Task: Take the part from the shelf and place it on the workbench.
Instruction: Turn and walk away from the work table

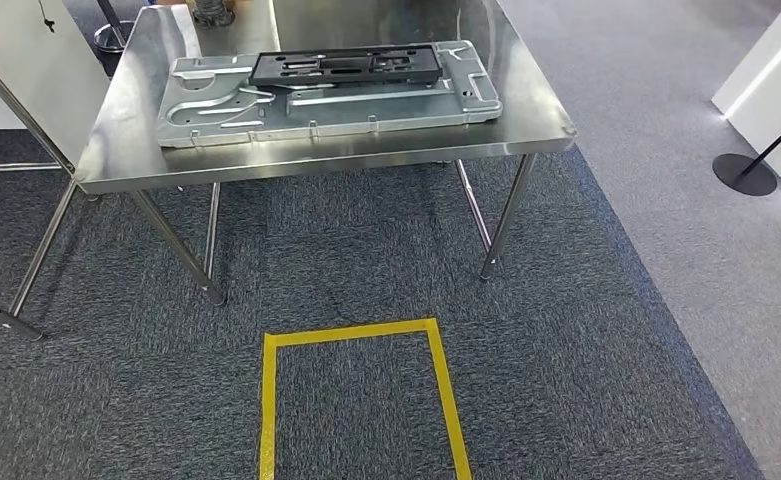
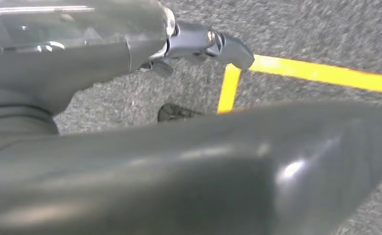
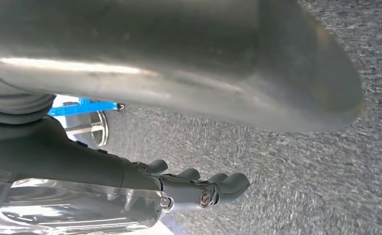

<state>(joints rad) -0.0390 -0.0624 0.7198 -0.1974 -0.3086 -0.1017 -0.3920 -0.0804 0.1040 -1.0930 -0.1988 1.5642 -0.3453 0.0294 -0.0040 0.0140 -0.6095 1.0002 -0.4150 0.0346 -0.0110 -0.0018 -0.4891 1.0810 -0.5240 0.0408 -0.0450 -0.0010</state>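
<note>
A black part (image 1: 346, 66) lies flat on a large stamped metal plate (image 1: 326, 105) on the steel surface (image 1: 126, 150), behind a yellow floor marking (image 1: 361, 335) on grey carpet (image 1: 566, 350). The left robot hand (image 2: 198, 44) hangs over the carpet, fingers loosely extended and holding nothing. The right robot hand (image 3: 198, 188) hangs likewise, fingers apart, gripping nothing.

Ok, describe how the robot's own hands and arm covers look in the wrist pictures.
The left hand has a smooth, glossy grey thumb, rounded at the tip, and darker grey fingers with a small silver screw at a joint. The right hand looks alike: a pale grey thumb, dark rounded fingers, a round silver screw. A shiny, clear-looking cover sits at each wrist.
</note>
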